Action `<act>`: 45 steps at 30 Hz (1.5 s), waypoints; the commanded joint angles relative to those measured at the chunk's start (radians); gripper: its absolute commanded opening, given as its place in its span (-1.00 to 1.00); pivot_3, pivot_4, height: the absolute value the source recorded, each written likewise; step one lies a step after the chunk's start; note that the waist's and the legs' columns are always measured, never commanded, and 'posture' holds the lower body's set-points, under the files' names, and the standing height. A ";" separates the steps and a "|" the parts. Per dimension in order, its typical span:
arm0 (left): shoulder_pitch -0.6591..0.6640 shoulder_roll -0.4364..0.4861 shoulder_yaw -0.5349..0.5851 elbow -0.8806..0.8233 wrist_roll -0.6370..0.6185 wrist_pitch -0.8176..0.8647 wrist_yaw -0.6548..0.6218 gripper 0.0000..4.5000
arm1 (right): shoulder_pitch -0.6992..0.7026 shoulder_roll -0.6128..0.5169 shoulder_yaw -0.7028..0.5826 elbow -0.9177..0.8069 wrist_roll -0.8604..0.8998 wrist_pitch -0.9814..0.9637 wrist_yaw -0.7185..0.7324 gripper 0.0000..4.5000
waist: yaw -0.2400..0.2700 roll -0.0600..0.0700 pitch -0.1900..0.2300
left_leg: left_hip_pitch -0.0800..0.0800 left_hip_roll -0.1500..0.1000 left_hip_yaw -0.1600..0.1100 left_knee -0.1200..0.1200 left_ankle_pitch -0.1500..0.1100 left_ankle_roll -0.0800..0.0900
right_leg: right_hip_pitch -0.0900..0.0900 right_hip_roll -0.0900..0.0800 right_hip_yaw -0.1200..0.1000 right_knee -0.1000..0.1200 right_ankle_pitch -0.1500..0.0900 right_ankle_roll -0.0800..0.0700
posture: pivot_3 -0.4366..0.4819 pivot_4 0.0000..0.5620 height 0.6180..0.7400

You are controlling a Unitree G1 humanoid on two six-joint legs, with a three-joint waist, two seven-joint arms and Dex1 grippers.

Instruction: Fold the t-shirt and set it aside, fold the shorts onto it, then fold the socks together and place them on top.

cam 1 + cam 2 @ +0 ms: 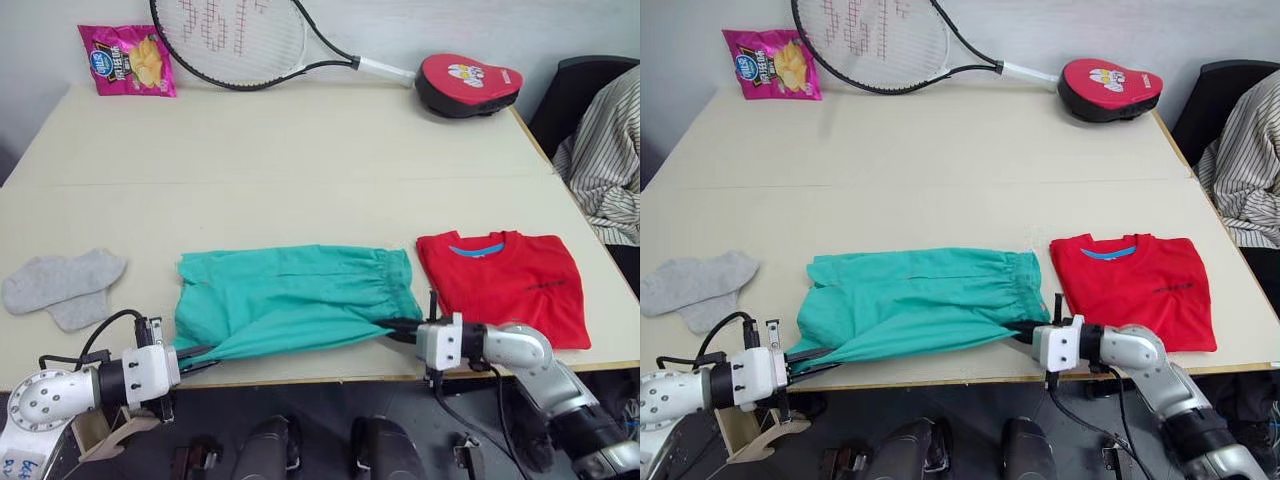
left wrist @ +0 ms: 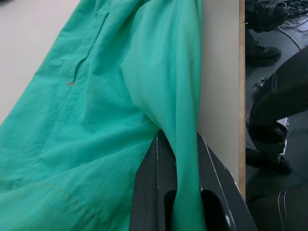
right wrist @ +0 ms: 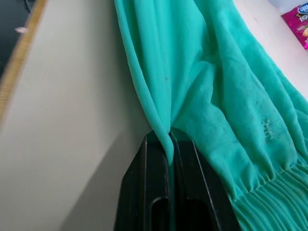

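The teal-green shorts [image 1: 290, 295] lie spread near the table's front edge, waistband toward the right. My left gripper [image 1: 200, 355] is shut on their near-left corner, and my right gripper [image 1: 392, 328] is shut on their near-right corner by the waistband. Both wrist views show teal cloth [image 2: 183, 159] pinched between the black fingers [image 3: 154, 187]. The red t-shirt [image 1: 505, 283] lies folded flat to the right of the shorts. The grey socks [image 1: 65, 285] lie overlapping at the left, apart from both grippers.
At the far edge lie a pink snack bag [image 1: 128, 60], a tennis racket [image 1: 250, 40] and a red padded case [image 1: 467, 82]. A person in a striped shirt [image 1: 610, 160] sits beyond the right side. The table's front edge [image 1: 320, 378] runs just under both grippers.
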 commanded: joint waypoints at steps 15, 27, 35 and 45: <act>0.164 0.140 0.335 -0.108 -0.407 0.546 -0.204 0.46 | 0.155 -0.168 -0.233 -0.339 0.481 0.503 0.154 0.98 | 0.000 0.003 0.002 | 0.002 0.004 0.001 -0.001 -0.005 -0.003 | 0.000 0.002 0.003 -0.002 -0.003 -0.004 | -0.05 -0.47 1.00; -0.183 0.110 0.251 -0.095 -0.544 0.795 -0.107 0.46 | 0.103 -0.055 -0.282 -0.515 0.449 0.769 -0.079 0.98 | 0.002 0.009 0.005 | 0.003 -0.017 -0.035 -0.020 0.012 -0.002 | 0.016 -0.012 -0.029 -0.003 -0.003 0.001 | -0.05 -0.47 1.00; -0.365 -0.040 -0.042 -0.070 -0.339 0.680 -0.076 0.06 | 0.046 0.150 -0.133 -0.625 0.480 0.890 -0.182 0.27 | 0.032 0.009 0.005 | 0.002 -0.017 -0.034 -0.017 0.012 -0.004 | 0.016 -0.012 -0.027 -0.006 -0.007 0.001 | -0.05 -0.47 1.00; -0.441 -0.373 -0.227 0.116 -0.021 0.512 0.255 -1.00 | 0.007 0.413 0.079 -0.244 0.151 0.647 -0.267 -0.99 | 0.026 0.008 0.004 | 0.002 -0.017 -0.032 -0.017 0.013 -0.004 | 0.016 -0.005 -0.026 -0.003 -0.007 0.001 | -0.05 -0.47 1.00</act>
